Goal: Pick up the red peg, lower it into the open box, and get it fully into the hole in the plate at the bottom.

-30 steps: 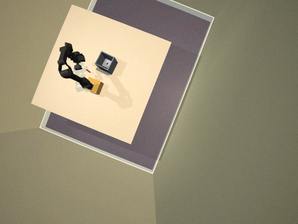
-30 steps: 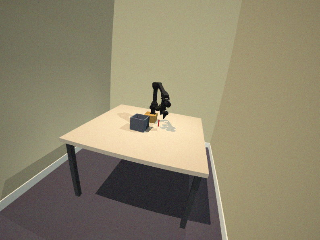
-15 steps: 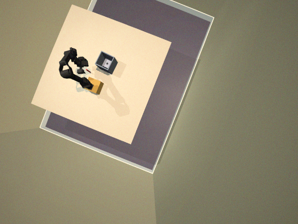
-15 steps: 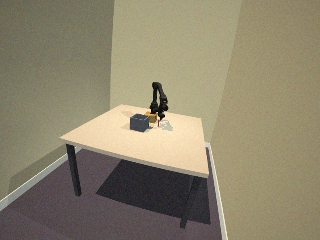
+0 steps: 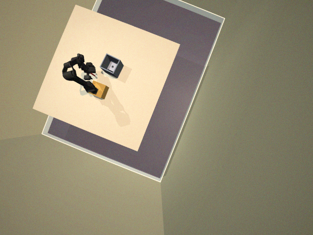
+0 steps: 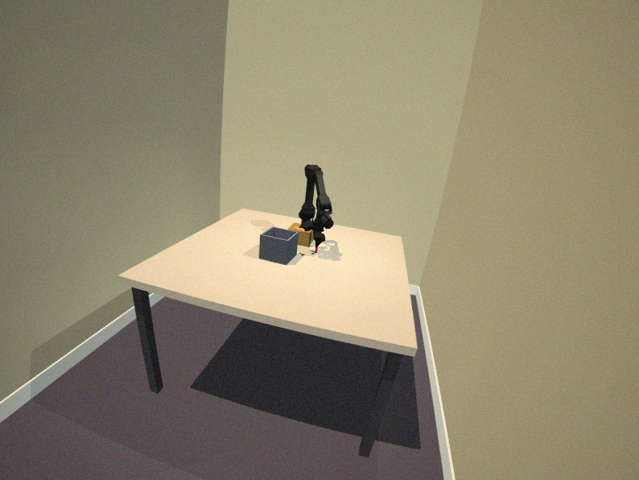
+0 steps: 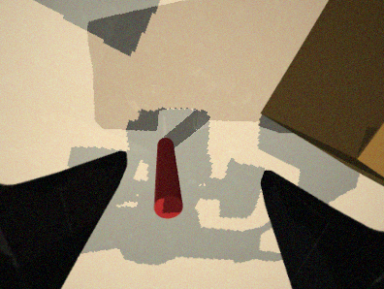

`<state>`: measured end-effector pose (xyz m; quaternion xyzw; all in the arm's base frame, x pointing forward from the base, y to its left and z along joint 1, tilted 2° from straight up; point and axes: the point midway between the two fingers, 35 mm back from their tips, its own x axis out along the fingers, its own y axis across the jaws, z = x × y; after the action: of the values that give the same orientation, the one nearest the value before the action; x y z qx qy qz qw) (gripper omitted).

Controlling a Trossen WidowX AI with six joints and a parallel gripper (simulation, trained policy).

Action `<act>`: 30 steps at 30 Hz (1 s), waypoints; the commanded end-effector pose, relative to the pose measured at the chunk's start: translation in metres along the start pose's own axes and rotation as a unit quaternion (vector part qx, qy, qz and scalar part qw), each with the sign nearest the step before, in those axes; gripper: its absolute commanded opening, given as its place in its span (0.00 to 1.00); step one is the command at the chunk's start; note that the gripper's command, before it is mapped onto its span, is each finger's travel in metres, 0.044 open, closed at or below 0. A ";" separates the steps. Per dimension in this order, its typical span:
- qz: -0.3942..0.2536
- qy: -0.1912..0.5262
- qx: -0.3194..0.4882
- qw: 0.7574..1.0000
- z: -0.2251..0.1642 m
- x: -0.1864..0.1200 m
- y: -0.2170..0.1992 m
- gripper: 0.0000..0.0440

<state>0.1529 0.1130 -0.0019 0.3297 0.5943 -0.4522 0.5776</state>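
Table [image 5: 141, 83] [image 6: 330, 300] holds box [image 5: 119, 71] [image 6: 278, 249], orange block [image 5: 101, 88] [image 6: 308, 237] [image 7: 315, 82] & upright red peg [image 5: 93, 75] [image 6: 316, 250] [image 7: 168, 179], outside box. Our gripper [image 5: 91, 71] [image 6: 317, 245] [image 7: 195, 167] is wide open, peg btwn fingers, untouched. We should centre on peg, keep clear of block, lower straight, then close gently w/o tipping it.

End effector [image 5: 94, 74] [image 6: 316, 249] [image 7: 195, 167] lower, nearer red peg [image 5: 93, 75] [image 6: 316, 250] [image 7: 168, 179]
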 end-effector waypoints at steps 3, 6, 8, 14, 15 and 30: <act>0.001 -0.002 0.010 1.000 0.000 0.013 0.001 0.78; 0.004 0.001 0.010 1.000 -0.002 0.019 0.005 0.61; 0.007 0.003 0.008 1.000 -0.003 0.022 0.008 0.51; 0.016 0.011 -0.004 1.000 -0.008 0.029 0.016 0.19; 0.017 0.013 -0.007 1.000 -0.009 0.029 0.017 0.14; 0.061 0.036 0.017 0.997 -0.011 0.005 0.034 0.00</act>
<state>0.1762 0.1335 -0.0168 0.3821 0.5875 -0.4151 0.5802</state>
